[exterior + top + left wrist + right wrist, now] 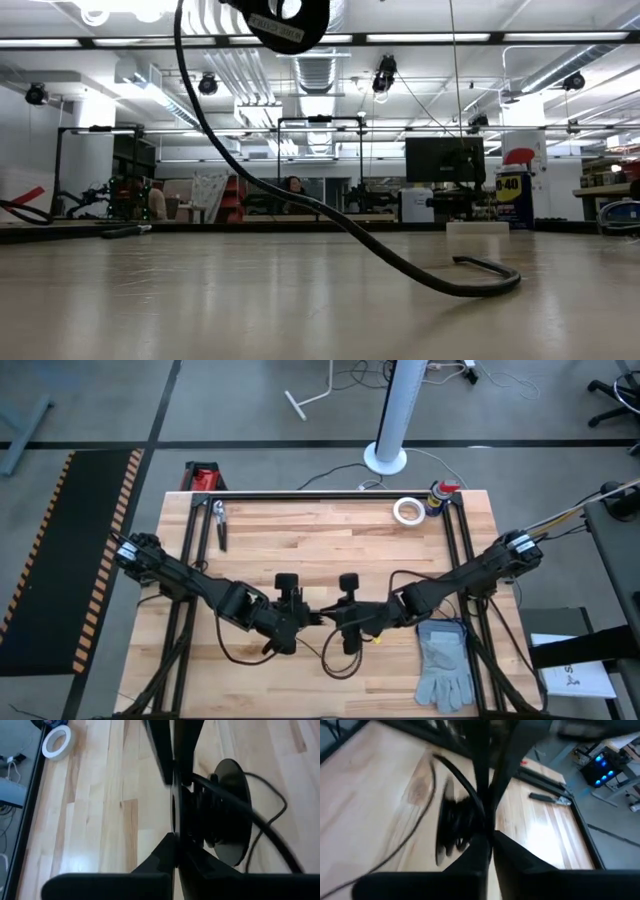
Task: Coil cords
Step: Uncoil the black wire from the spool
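1. The thin black flexible cord lies partly loose on the near middle of the pale wooden plank bench. One slack loop trails toward the near edge, and another stretch rises from the bench to the grippers.
2. In both wrist views part of the cord is wound on a round black spool held between the two arms, so some turns look done. The slack on the bench suggests a good deal is left to wind.
3. The left gripper and the right gripper meet at the bench's near middle, close together over the cord. In each wrist view the jaws look pressed together on the spool's flat disc, though blur leaves this uncertain.
4. A grey work glove lies at the near right. A white tape roll and a spray can sit at the far right, and pliers at the far left.
5. The number of turns on the spool cannot be counted. The cord's free end lies in plain sight on the bench, and the low view cuts off the spool at its top.
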Motion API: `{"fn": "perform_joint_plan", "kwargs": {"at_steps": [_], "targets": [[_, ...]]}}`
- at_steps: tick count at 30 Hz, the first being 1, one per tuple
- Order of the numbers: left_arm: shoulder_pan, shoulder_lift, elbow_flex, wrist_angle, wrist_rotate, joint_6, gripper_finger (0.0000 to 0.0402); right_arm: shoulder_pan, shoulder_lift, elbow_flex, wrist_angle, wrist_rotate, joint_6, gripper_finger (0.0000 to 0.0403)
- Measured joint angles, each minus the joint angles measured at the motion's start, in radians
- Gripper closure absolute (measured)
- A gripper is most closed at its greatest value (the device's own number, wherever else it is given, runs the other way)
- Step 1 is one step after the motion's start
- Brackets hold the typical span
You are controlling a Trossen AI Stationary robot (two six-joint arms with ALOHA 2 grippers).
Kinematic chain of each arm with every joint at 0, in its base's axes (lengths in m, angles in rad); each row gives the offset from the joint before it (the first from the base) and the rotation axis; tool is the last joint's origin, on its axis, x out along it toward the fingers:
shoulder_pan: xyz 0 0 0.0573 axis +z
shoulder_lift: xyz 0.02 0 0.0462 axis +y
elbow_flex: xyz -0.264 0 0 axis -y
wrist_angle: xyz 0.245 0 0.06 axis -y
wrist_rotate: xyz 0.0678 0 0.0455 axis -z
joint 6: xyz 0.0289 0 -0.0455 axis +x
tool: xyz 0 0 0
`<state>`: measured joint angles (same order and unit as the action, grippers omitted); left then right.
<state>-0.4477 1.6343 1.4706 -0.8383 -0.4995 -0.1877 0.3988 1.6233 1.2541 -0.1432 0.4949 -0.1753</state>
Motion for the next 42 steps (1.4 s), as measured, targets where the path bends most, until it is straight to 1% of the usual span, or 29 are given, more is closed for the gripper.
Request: {"fn": "perform_joint_plan", "kwargs": {"at_steps": [2,10,15,19,23,25,27,29,34,39,42], "targets": [[0.001,0.001,-0.002,-0.003,0.002,0.0,0.0401,0.001,-0.017,0.001,-0.008,0.003,0.009,0.0361],[-0.001,0.001,-0.002,-0.014,0.012,-0.001,0.0401,0.002,-0.046,0.001,-0.059,0.031,0.053,0.0258],[-0.002,-0.006,-0.002,-0.037,0.012,-0.004,0.0401,0.005,-0.06,-0.001,-0.153,0.031,0.098,0.0223],[-0.002,-0.016,-0.002,-0.037,0.014,-0.004,0.0401,0.009,-0.081,-0.001,-0.219,0.032,0.138,0.0218],[-0.002,-0.016,-0.002,-0.038,0.03,-0.008,0.0401,0.028,-0.086,-0.006,-0.218,0.032,0.135,0.0219],[-0.001,-0.018,-0.002,-0.042,0.031,-0.014,0.0401,0.048,-0.087,-0.006,-0.188,0.03,0.124,0.0219],[0.008,-0.018,-0.002,-0.044,0.035,-0.016,0.0401,0.071,-0.079,-0.006,-0.121,0.03,0.102,0.0219],[0.026,-0.018,-0.002,-0.045,0.036,-0.019,0.0401,0.088,-0.054,-0.006,-0.066,0.037,0.053,0.0219],[0.085,-0.018,-0.002,-0.028,0.111,-0.041,0.0401,0.098,0.017,0.024,-0.02,0.139,-0.042,0.0219],[0.11,-0.02,-0.002,0.031,0.116,-0.066,0.0401,0.1,0.045,0.047,0.027,0.274,-0.139,0.0219],[0.116,-0.022,-0.002,0.066,0.099,-0.071,0.0401,0.103,0.046,0.049,0.08,0.292,-0.183,0.022]]}}
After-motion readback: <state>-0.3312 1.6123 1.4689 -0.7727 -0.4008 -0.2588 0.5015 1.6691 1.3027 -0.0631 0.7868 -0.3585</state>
